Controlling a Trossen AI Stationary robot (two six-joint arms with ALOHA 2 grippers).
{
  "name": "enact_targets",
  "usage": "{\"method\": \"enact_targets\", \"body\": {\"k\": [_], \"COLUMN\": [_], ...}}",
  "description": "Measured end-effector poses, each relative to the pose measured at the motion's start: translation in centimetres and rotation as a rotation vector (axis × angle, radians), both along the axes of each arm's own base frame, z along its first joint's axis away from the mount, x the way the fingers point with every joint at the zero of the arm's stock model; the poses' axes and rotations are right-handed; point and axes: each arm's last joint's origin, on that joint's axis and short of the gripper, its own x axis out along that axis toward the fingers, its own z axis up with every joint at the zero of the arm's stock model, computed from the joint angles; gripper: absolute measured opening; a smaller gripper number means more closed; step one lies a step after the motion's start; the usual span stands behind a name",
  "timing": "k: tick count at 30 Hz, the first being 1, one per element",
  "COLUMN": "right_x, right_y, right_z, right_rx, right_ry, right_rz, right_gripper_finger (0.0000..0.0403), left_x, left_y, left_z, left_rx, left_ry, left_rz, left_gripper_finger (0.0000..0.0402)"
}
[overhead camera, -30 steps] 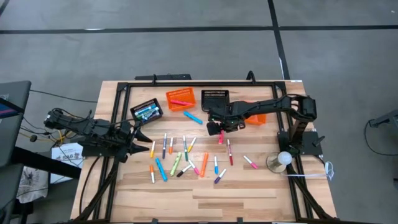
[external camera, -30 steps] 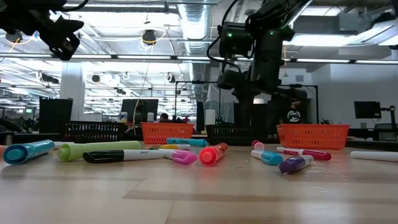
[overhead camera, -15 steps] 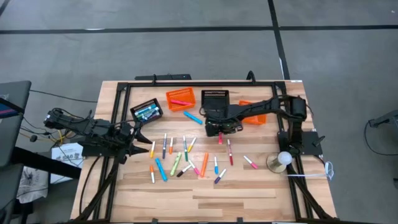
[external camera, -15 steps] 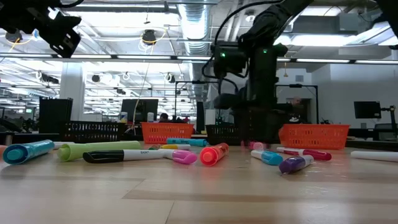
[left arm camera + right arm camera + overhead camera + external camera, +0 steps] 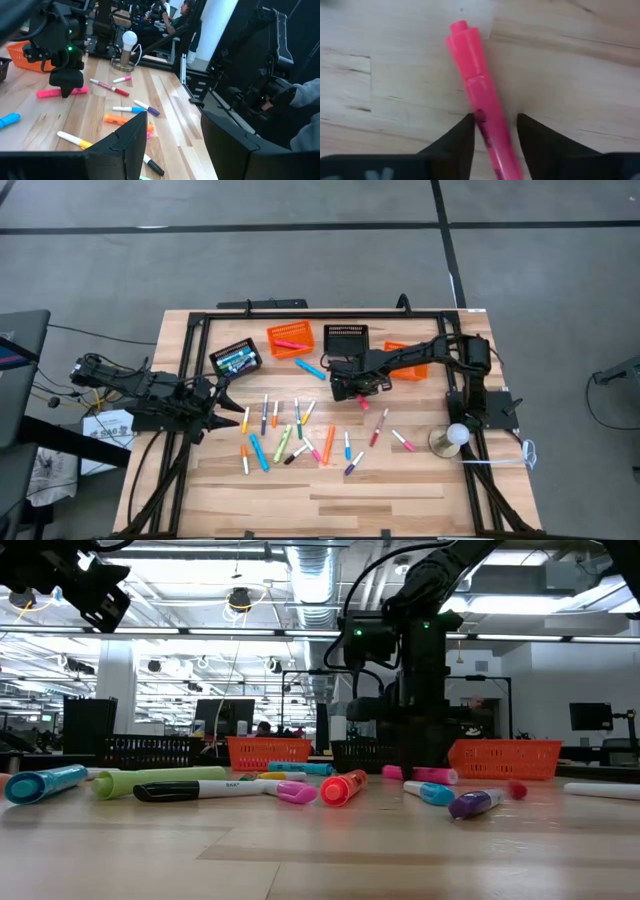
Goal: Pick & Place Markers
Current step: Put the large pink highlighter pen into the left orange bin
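Several coloured markers lie scattered on the wooden table. My right gripper points straight down onto one pink marker, which lies flat on the table between its fingers; the low view shows that marker under the gripper. A thin red marker lies slanted just to the right. My left gripper hovers open at the table's left side, nothing between its fingers. My right gripper has the pink marker's barrel between its two fingers, behind the cap. The fingers come from above, pointing down, and lie across the marker. The marker lies flat on the table with its capped end sticking out beyond the fingers.
Two orange baskets and two black ones stand at the far side; one black one holds markers. A lamp with a white bulb stands at the right edge. A black frame borders the table.
My right gripper has come down from above the table onto the pink marker. That marker has turned about on the table and now lies crosswise in the low view. The thin red marker beside it has swung to a slant.
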Motion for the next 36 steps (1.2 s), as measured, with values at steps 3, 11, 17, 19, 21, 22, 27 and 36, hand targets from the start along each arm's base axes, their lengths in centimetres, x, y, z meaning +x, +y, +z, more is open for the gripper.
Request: {"method": "enact_targets", "body": {"k": [3,11,17,19,21,22,27,36], "right_x": [0.0,0.5,1.8,2.2,2.4,2.4,2.6,3.9], "right_y": [0.0,0.0,-0.5,-0.7,-0.9,-1.0,-1.7,-3.4], "right_z": [0.0,0.5,2.1,2.7,3.5,3.9,6.3,10.8], "right_rx": [-0.002,0.009,0.036,0.057,0.083,0.102,0.207,0.46], "right_ry": [0.004,-0.009,-0.074,-0.099,-0.109,-0.103,-0.133,-0.564], "right_rz": [0.02,0.1,0.162,0.201,0.246,0.273,0.452,0.82], "right_gripper_finger": [0.0106,0.0054,0.0057,0.0058,0.0058,0.0058,0.0058,0.0058], "left_x": [0.0,0.0,0.0,0.0,0.0,0.0,0.0,0.0], "left_y": [0.0,0.0,0.0,0.0,0.0,0.0,0.0,0.0], "left_z": [0.0,0.0,0.0,0.0,0.0,0.0,0.0,0.0], "left_rx": [0.0,0.0,-0.004,-0.012,-0.021,-0.023,-0.024,-0.025], "left_ry": [0.0,0.0,0.001,0.004,0.006,0.007,0.007,0.008], "left_rz": [0.0,0.0,0.0,0.001,0.002,0.002,0.002,0.003], "left_gripper_finger": [0.0186,0.0186,0.0186,0.0186,0.0186,0.0186,0.0186,0.0186]}}
